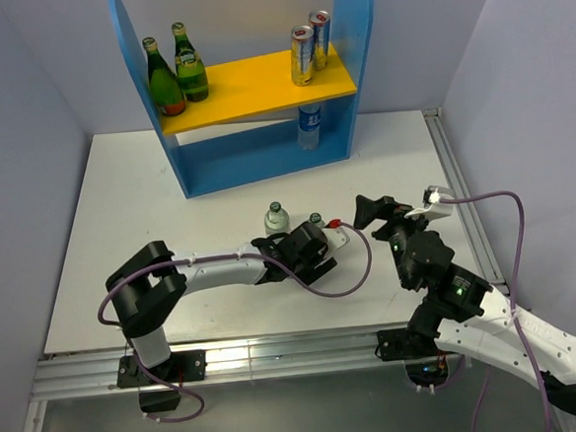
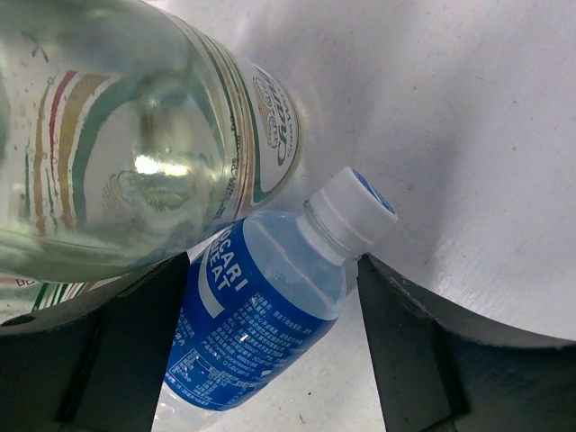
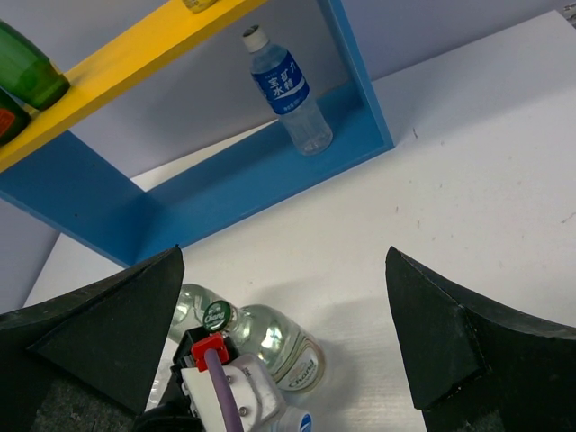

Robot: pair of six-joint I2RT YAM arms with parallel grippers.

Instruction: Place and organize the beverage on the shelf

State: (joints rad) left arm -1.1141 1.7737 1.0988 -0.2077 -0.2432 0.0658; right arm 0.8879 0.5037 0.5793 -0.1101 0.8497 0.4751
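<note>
Both arms are alike: left arm (image 1: 218,268) and right arm (image 1: 503,327) have white tubular links between bulky black joint housings, set on black bases. A purple cable (image 1: 323,291) loops loose along each, ending on the left arm in a red plug (image 3: 209,346) at the white wrist housing; small green lights (image 1: 458,289) dot the right arm's black joints. Fingers (image 3: 108,333) are matte black, broad and wedge-shaped, tapering to blunt points.
</note>
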